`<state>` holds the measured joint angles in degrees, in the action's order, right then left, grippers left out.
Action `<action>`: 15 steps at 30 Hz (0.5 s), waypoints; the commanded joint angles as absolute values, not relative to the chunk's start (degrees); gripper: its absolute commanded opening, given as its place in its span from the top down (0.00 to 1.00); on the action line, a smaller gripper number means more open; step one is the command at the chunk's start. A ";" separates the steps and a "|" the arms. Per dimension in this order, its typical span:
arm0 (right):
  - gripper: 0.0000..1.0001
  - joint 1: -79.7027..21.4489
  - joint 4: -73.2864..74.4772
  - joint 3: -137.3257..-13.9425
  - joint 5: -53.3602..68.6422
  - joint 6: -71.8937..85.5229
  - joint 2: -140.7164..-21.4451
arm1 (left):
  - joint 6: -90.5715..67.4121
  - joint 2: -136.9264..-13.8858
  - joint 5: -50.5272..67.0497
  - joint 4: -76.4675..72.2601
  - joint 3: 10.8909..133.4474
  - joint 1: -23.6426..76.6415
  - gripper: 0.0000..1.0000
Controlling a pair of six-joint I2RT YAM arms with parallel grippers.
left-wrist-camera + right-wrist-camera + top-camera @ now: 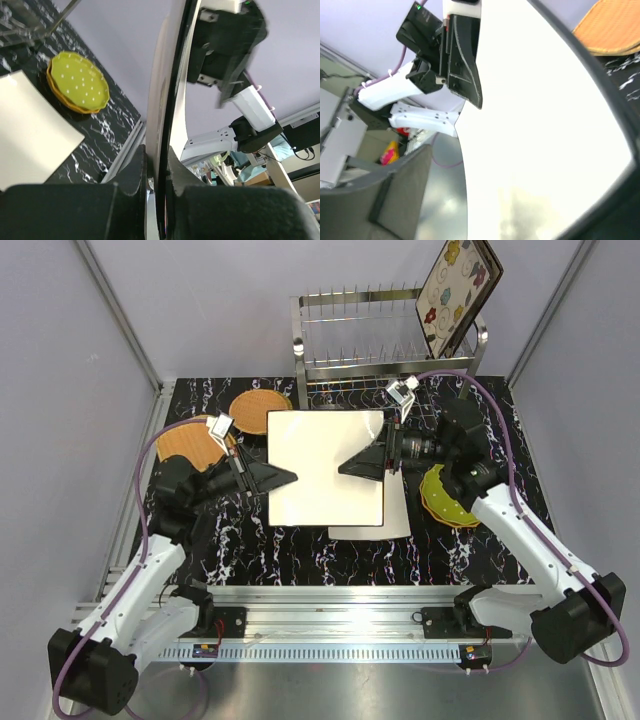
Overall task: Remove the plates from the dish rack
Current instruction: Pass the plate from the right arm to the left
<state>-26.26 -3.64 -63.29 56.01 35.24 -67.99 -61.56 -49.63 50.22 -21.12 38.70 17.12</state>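
A cream square plate hangs level over the middle of the table, between my two grippers. My left gripper is shut on its left edge; in the left wrist view both pads press the thin rim. My right gripper reaches over the plate's right edge. In the right wrist view the plate's white face fills about half the picture and the jaws stand open. The dish rack stands at the back, with a flower-patterned plate leaning at its right end.
A second cream plate lies on the black marbled table under the held one. Two orange woven plates lie at the left. A lime-green dotted plate rests on an orange one at the right. Metal rails run along the near edge.
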 commanded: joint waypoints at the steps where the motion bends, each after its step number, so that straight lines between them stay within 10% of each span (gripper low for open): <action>1: 0.12 -26.81 -6.16 -63.37 52.56 32.00 -65.40 | -65.03 -47.38 51.42 -27.42 38.94 16.97 1.00; 3: 0.00 -26.63 -3.71 -63.37 51.51 30.59 -64.95 | -65.82 -46.85 51.24 -27.95 37.53 16.09 1.00; 15: 0.00 -20.83 6.59 -59.33 44.12 16.27 -59.51 | -66.09 -45.09 51.50 -28.74 32.70 14.85 1.00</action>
<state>-22.37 5.06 -60.51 46.74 21.89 -62.30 -63.51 -47.37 51.00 -19.70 31.68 15.25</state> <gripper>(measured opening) 0.993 0.113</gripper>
